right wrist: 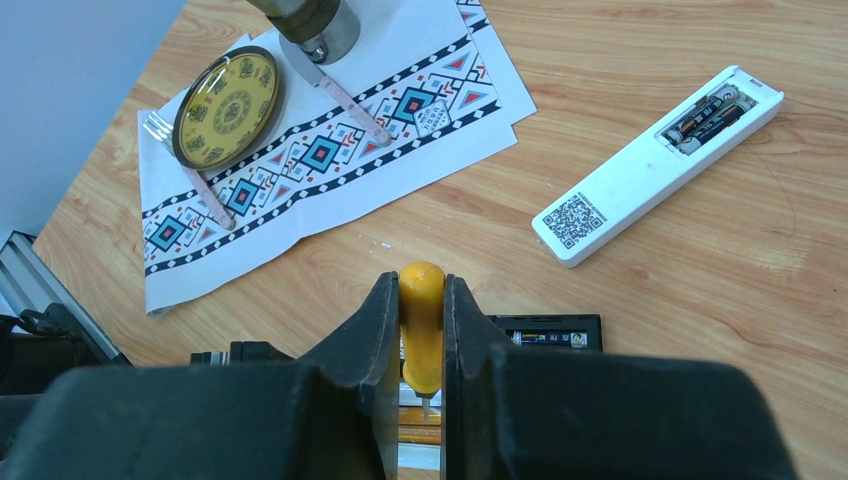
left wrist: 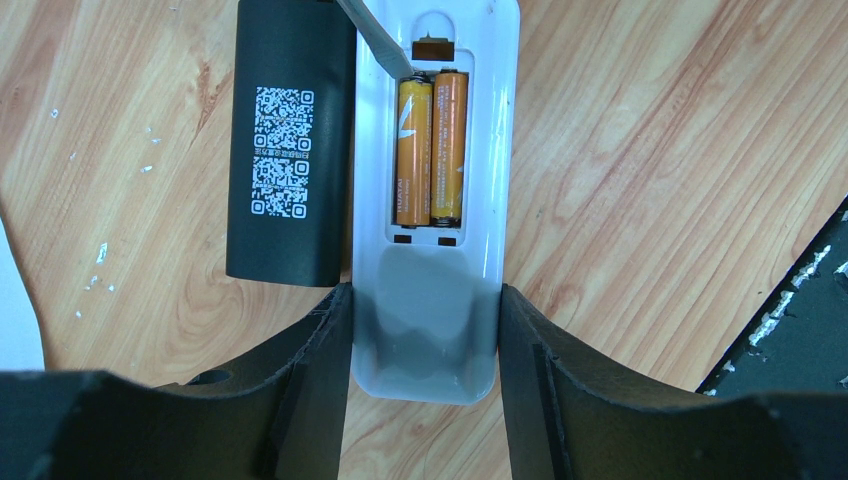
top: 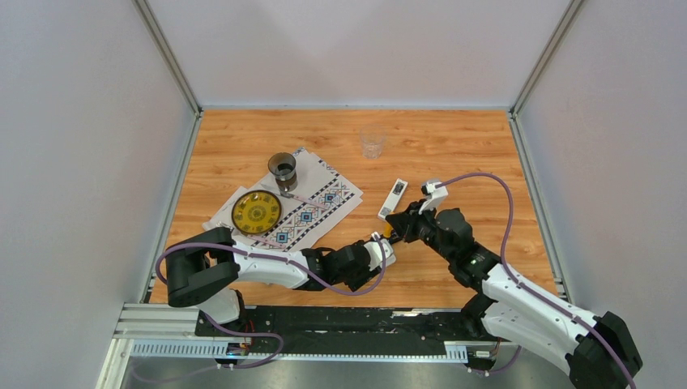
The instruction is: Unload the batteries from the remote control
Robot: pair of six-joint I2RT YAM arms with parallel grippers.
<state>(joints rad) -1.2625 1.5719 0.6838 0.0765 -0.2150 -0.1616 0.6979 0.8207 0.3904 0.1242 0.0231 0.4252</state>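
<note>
My left gripper [left wrist: 425, 325] is shut on the near end of a white remote control [left wrist: 485, 150] lying back-up on the wooden table. Its cover is off and two orange-gold batteries [left wrist: 431, 150] sit side by side in the open bay. My right gripper [right wrist: 422, 290] is shut on an orange-handled screwdriver [right wrist: 421, 300], tip down over that bay. A pale blade [left wrist: 378, 38] reaches the bay's top left corner. In the top view the two grippers meet, left [top: 379, 247] and right [top: 396, 226].
A black remote [left wrist: 290, 150] with a QR code lies against the held remote's left side. A second white remote [right wrist: 655, 170] with dark batteries [right wrist: 708, 118] lies beyond. A patterned mat [top: 312, 207] holds a yellow plate [top: 256, 212] and dark cup [top: 282, 170]. A clear glass [top: 373, 144] stands behind.
</note>
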